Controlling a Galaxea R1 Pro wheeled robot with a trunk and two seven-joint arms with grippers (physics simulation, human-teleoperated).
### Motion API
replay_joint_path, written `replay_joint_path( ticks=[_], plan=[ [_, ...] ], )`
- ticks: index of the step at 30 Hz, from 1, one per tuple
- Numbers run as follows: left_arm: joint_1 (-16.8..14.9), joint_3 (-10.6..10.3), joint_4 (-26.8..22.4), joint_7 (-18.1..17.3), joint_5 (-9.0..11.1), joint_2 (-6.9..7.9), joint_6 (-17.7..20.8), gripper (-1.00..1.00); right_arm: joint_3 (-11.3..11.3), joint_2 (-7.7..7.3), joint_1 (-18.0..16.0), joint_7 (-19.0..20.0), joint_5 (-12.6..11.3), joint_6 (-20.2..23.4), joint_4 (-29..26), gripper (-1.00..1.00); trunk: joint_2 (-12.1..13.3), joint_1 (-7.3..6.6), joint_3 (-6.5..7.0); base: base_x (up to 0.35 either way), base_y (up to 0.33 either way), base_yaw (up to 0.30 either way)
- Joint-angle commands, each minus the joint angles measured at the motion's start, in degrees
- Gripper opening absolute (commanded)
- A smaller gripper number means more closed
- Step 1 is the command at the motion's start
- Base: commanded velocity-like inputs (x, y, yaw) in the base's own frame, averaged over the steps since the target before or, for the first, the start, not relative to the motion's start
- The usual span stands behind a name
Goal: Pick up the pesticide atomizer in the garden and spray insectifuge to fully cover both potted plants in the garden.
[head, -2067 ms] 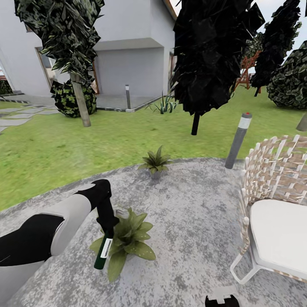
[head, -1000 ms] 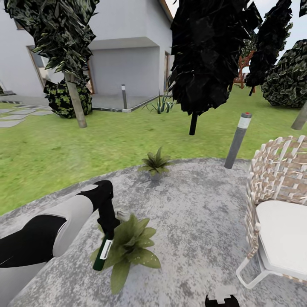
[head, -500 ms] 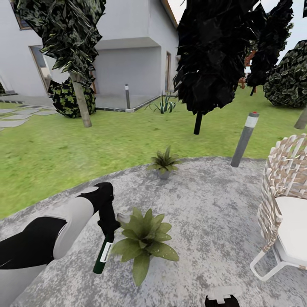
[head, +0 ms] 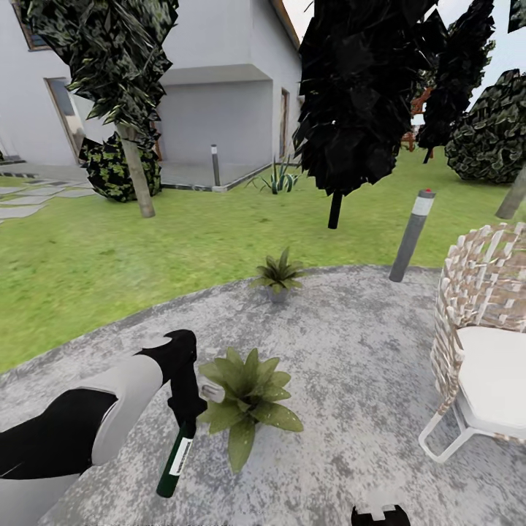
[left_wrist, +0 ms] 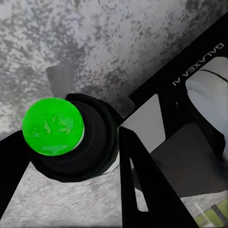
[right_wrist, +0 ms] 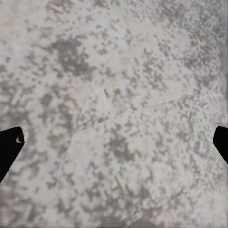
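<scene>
- Currently left gripper point(head: 183, 409) pinches the slim dark green bottle with white label, the pesticide atomizer point(head: 174, 462), base down over mottled grey paving point(head: 351, 351).
- Near broad-leaved potted plant point(head: 248, 402) just beside it; second plant point(head: 278, 275) at patio edge.
- Right gripper point(right_wrist: 114, 142): fingertips spread, nothing between.

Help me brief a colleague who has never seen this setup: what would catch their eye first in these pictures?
Probably the left gripper low on the left of the head view, holding the dark pesticide atomizer base-down beside the nearer potted plant on the grey patio. The farther potted plant sits at the patio's edge by the lawn, and a woven chair stands at the right. In the left wrist view, the bottle's bright green top stands out.
</scene>
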Motion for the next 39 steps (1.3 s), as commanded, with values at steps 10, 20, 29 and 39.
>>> replay_joint_path(
  ticks=[10,20,29,39],
  plan=[
    [3.7,-0.3,-4.0,2.4,0.2,1.14,0.6,-1.0,-0.5,0.02,0.0,-0.2,0.6,-0.2,0.1,1.0,0.0,-0.03,-0.05,-0.011,0.0,-0.176],
    [8.6,-0.2,-7.8,2.5,0.3,5.24,0.6,-1.0,-0.5,-0.07,0.0,-0.4,0.7,-0.2,0.1,1.0,0.0,-0.03,-0.05,0.0,0.0,-0.002],
    [10.0,0.0,-10.0,2.3,0.6,3.38,0.7,-1.0,-0.5,-0.07,0.0,-0.4,0.7,-0.2,0.1,1.0,0.0,-0.03,-0.05,0.0,0.0,0.0],
    [14.7,0.2,-10.9,2.8,0.7,4.92,0.7,-1.0,-0.5,-0.07,0.0,-0.4,0.7,-0.2,0.1,1.0,0.0,-0.03,-0.05,0.0,0.0,0.0]
  ],
)
